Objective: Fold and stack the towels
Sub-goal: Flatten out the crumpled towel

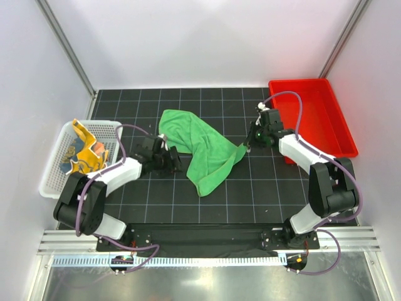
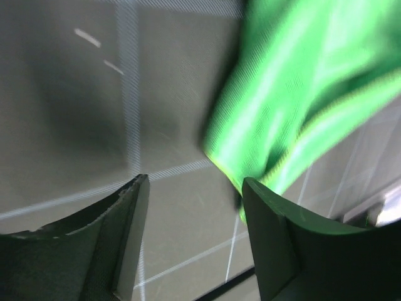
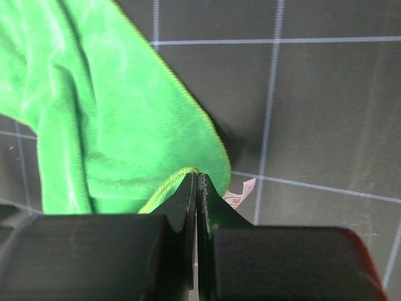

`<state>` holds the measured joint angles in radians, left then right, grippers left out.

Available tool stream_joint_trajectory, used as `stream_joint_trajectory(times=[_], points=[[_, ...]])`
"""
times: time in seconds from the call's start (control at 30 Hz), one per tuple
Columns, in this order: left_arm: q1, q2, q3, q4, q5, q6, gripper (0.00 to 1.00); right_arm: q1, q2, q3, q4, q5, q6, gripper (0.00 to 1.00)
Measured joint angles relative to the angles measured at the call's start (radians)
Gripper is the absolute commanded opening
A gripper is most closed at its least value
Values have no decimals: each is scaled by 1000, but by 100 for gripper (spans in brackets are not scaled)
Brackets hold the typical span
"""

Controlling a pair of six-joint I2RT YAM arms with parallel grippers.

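Observation:
A plain green towel [image 1: 199, 145] lies crumpled on the black grid mat in the middle. One of its corners is drawn out to the right, where my right gripper [image 1: 248, 146] is shut on it. In the right wrist view the yellow-green hem of this towel [image 3: 113, 119] runs into the closed tips of the right gripper [image 3: 197, 177]. My left gripper [image 1: 175, 159] stands open just left of the cloth. In the left wrist view the left gripper [image 2: 194, 216] has only mat between its fingers, and the green towel [image 2: 301, 88] hangs by the right finger. A yellow-orange towel [image 1: 86, 150] sits in the white basket.
The white basket [image 1: 51, 179] stands at the left edge of the mat. A red bin [image 1: 326, 135] stands at the back right, close behind the right arm. A small pink label [image 3: 241, 193] sticks out under the towel corner. Walls enclose the back and both sides.

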<state>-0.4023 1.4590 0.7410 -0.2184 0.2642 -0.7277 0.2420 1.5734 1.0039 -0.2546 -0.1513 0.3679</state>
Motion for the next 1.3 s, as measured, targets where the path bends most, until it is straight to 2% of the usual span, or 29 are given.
stream_joint_trajectory(times=[0.13,0.3,0.5,0.77,0.87,1.07,1.3], points=[[-117,-26,-72,93,41,11,61,4,0,-7,16,-27,8,1],[-224,-22,-73,160,53,47,59,6,0,-25,22,-39,10,1],[-224,80,-13,191,61,60,57,6,0,-26,22,-43,10,1],[-228,137,-7,226,100,74,57,6,0,-26,21,-42,9,1],[-229,147,-7,252,130,79,55,6,0,-26,21,-42,9,1],[-238,151,-7,291,175,82,44,6,0,-26,20,-42,9,1],[-239,150,-16,298,199,82,42,6,0,-26,14,-42,9,1]])
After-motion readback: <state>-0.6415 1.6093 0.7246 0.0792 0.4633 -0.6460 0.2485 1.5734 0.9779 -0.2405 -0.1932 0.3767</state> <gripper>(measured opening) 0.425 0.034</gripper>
